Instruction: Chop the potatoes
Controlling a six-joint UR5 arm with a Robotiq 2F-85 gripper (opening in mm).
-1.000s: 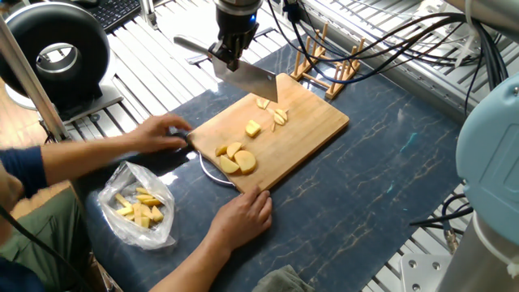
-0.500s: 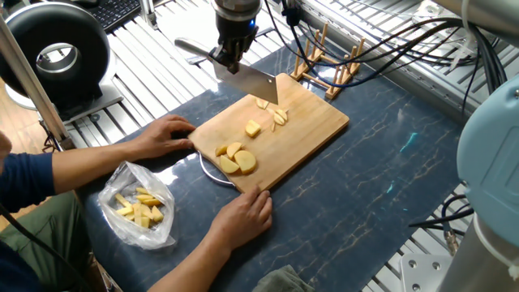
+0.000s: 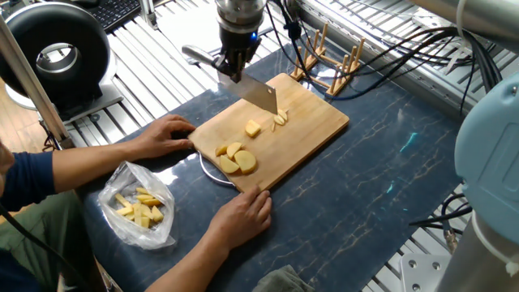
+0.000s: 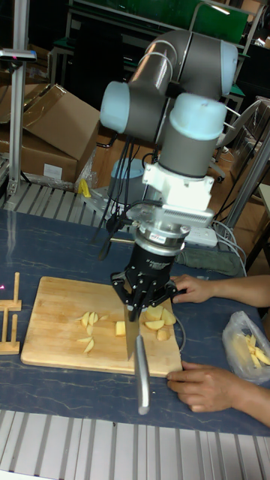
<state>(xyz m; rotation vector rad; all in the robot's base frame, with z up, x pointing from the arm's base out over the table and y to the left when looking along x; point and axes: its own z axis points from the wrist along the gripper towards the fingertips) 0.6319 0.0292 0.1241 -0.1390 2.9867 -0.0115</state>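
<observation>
Pale yellow potatoes lie on a wooden cutting board (image 3: pixel 312 134) (image 4: pixel 52 330): thin cut slices (image 3: pixel 280 118) (image 4: pixel 89 324), one small chunk (image 3: pixel 253 128) (image 4: pixel 120 328), and a cluster of rounded pieces (image 3: pixel 235 158) (image 4: pixel 157 319). My gripper (image 3: pixel 233 61) (image 4: pixel 145 296) is shut on a knife's blade, by its handle (image 3: pixel 199 55) (image 4: pixel 142 375). The knife blade (image 3: pixel 261 97) is edge-down in the air above the board.
A person's left hand (image 3: pixel 170 134) and right hand (image 3: pixel 243 215) hold the board's near edges. A clear plastic bag of yellow pieces (image 3: pixel 139 207) lies at the front left. A wooden rack (image 3: pixel 332 65) stands behind the board. Black cables hang at the back.
The knife has come down a little toward the board. The person's left hand has settled at the board's edge.
</observation>
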